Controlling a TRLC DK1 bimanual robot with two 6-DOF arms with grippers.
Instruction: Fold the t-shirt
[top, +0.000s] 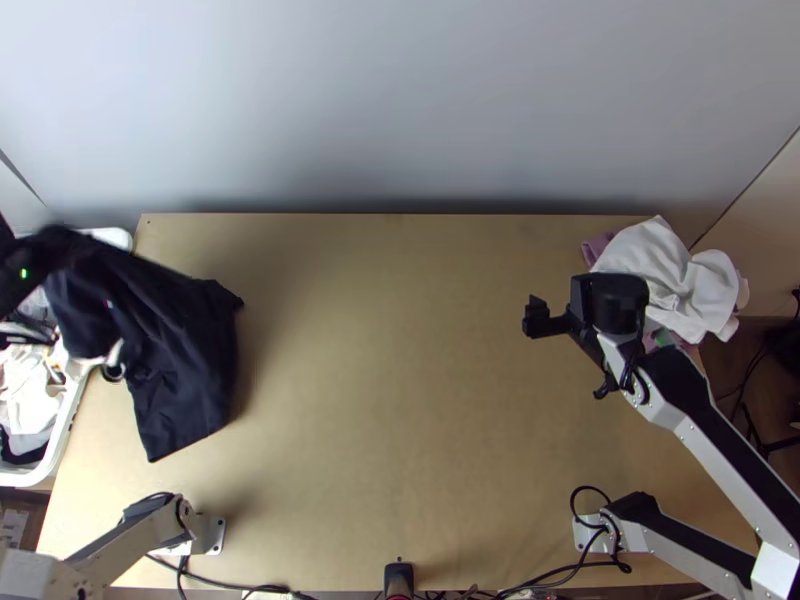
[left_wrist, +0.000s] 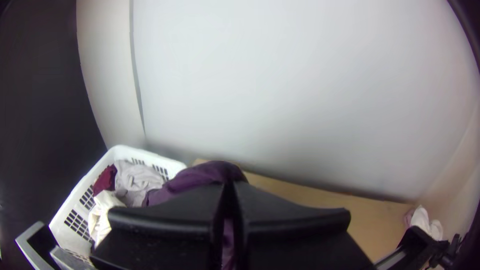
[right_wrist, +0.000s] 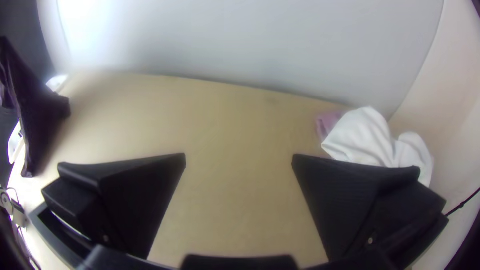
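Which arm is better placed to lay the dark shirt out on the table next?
Left, probably: its jaws are closed on the shirt, while the right arm has open jaws across the table.

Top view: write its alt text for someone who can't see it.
Dark cloth hangs from the left tool at the left end of the wooden table, partly hiding a white basket. Opposite, the open right tool is near a bunched white cloth.

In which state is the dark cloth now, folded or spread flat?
Neither. The dark cloth hangs loosely from the left gripper, with uneven creases and its sides drooping; no neat fold or flat layer is visible.
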